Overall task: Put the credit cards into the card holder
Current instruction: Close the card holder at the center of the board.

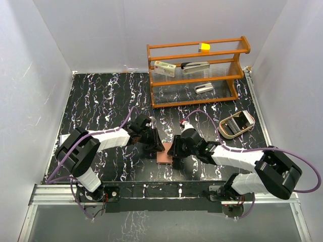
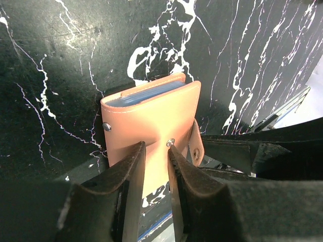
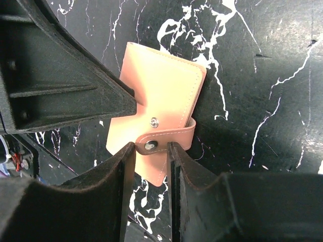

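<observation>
The reddish-brown card holder (image 1: 164, 157) lies folded shut on the black marbled table between my two grippers. Blue edges of the credit cards (image 2: 139, 97) show in its far open edge; other cards are hidden. My left gripper (image 1: 154, 147) hovers over the holder's panel (image 2: 151, 116), jaws a narrow gap apart with nothing pinched (image 2: 156, 146). My right gripper (image 1: 177, 151) faces it from the other side. The holder's strap (image 3: 171, 137) wraps round the edge, and its snap end lies between the right fingertips (image 3: 151, 145), which stand slightly apart.
A wooden rack (image 1: 197, 70) at the back right holds a white packet (image 1: 165, 68), a yellow block (image 1: 204, 47) and small metal items. A tan oval tray (image 1: 237, 124) sits right of the grippers. White walls enclose the table.
</observation>
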Robot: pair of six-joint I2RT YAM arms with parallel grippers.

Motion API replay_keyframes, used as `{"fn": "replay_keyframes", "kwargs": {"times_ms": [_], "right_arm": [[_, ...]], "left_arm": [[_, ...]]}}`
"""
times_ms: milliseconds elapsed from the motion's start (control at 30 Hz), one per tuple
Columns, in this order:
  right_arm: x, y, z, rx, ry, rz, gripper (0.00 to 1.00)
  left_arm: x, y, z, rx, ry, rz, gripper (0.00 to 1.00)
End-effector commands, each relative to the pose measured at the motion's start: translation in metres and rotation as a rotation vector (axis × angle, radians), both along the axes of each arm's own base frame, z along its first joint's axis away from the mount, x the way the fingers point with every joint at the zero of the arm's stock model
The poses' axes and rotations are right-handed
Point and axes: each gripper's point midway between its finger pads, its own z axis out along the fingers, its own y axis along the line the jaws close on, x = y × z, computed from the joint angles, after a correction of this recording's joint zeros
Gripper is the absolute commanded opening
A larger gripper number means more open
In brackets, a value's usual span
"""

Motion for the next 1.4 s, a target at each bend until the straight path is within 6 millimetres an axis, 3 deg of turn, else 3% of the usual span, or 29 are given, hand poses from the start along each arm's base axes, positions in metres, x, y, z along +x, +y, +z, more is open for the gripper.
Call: {"fn": "replay_keyframes", "kwargs": {"times_ms": [0, 200, 400, 567, 800, 1100, 1367], "right_arm": [[0.014, 0.020, 0.032, 0.076, -0.067, 0.014, 0.31], [0.017, 0.008, 0.045, 0.060, -0.108, -0.024, 0.36], [0.017, -0.003, 0.049, 0.067, -0.134, -0.063, 0.25], [0.019, -0.006, 0.043, 0.055, -0.117, -0.083, 0.27], [0.018, 0.000, 0.034, 0.078, -0.085, -0.075, 0.35], [0.014, 0.018, 0.025, 0.128, -0.035, -0.029, 0.31], [0.014, 0.021, 0.015, 0.105, -0.012, -0.011, 0.28]], "left_arm": [[-0.012, 0.018, -0.027, 0.104, 0.043, 0.018, 0.24], [-0.011, 0.018, -0.028, 0.110, 0.041, 0.019, 0.23], [-0.011, 0.018, -0.027, 0.106, 0.042, 0.019, 0.23], [-0.011, 0.019, -0.029, 0.117, 0.048, 0.028, 0.23], [-0.009, 0.017, -0.028, 0.117, 0.046, 0.030, 0.22], [-0.010, 0.015, -0.028, 0.105, 0.059, 0.030, 0.21], [-0.012, 0.014, -0.028, 0.098, 0.067, 0.028, 0.21]]}}
